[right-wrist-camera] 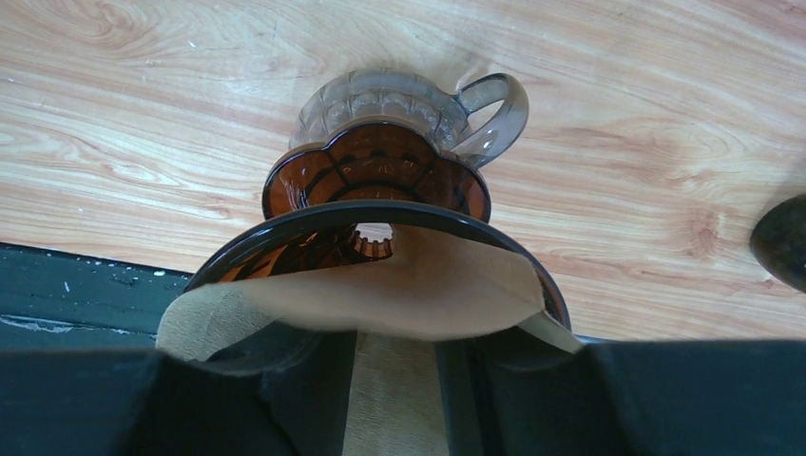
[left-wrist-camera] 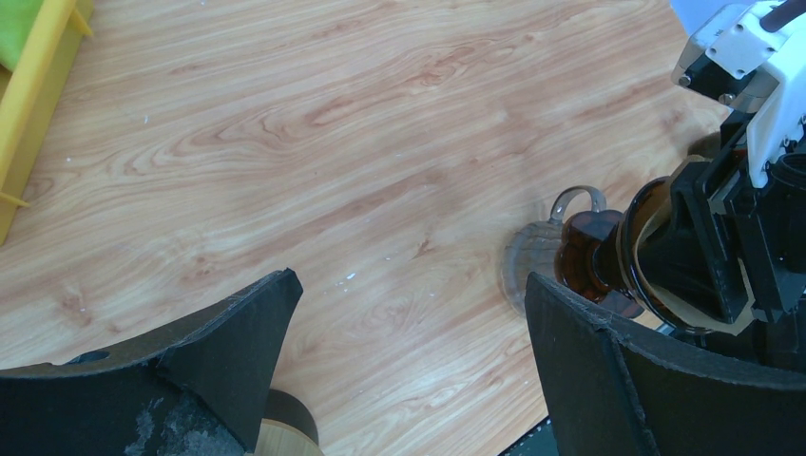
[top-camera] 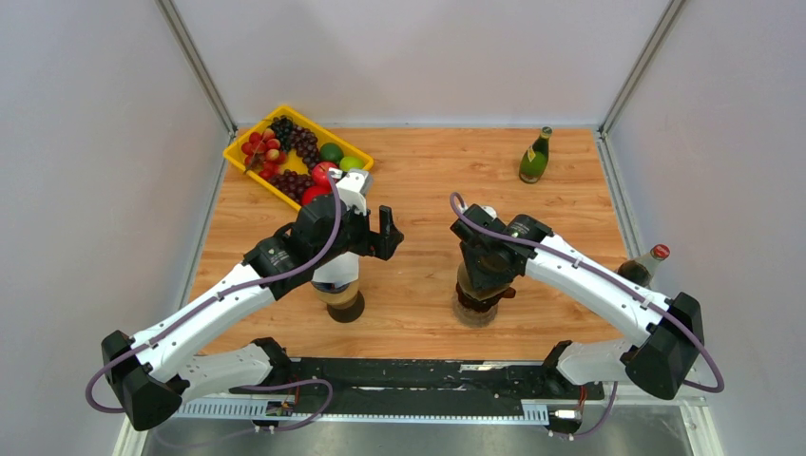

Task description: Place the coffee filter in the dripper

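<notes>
Room first: the yellow fruit tray sits well back-left of the dripper, with plain desk between them. The left claw hangs left of the dripper, jaws spread wide and holding nothing, arm stretched forward. The right claw is right over the dripper, letting go of the coffee filter, which droops across its near rim. A green bottle stands well back-right.

On my bench I count one brown dripper, one paper coffee filter and one glass server. There are two bottles, a green bottle and a red-capped bottle. One yellow tray holds two green fruits; the rest is too small to count.
</notes>
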You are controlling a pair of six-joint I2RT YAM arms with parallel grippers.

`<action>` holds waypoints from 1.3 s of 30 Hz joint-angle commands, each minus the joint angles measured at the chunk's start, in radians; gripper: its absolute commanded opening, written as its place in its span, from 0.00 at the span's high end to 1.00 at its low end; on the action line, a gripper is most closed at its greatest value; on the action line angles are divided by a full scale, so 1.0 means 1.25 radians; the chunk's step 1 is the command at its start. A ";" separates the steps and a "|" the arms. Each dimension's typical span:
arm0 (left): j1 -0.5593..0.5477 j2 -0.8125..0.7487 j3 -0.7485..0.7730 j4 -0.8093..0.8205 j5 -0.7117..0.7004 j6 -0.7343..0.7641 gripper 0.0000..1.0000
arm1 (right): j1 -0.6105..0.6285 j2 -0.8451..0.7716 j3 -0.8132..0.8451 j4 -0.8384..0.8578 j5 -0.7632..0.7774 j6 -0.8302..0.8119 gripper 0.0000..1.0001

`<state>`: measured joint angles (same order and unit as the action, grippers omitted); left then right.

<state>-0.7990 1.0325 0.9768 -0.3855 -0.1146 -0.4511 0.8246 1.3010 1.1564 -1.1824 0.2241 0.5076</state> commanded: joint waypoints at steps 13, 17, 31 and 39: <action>-0.003 -0.006 0.007 0.002 -0.012 -0.007 0.00 | 0.005 -0.034 -0.011 0.045 -0.072 0.003 0.48; -0.003 -0.007 0.007 0.002 -0.013 -0.007 0.00 | 0.005 -0.038 -0.012 0.044 -0.074 0.006 0.46; -0.003 -0.011 0.013 0.000 -0.012 -0.010 0.00 | 0.005 -0.111 0.048 0.014 -0.028 0.013 0.54; -0.003 -0.010 0.025 0.003 -0.005 -0.010 0.00 | 0.004 -0.152 0.103 0.013 -0.022 0.001 0.52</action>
<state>-0.7990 1.0325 0.9768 -0.3866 -0.1177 -0.4545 0.8246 1.1419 1.2232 -1.1667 0.1638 0.5076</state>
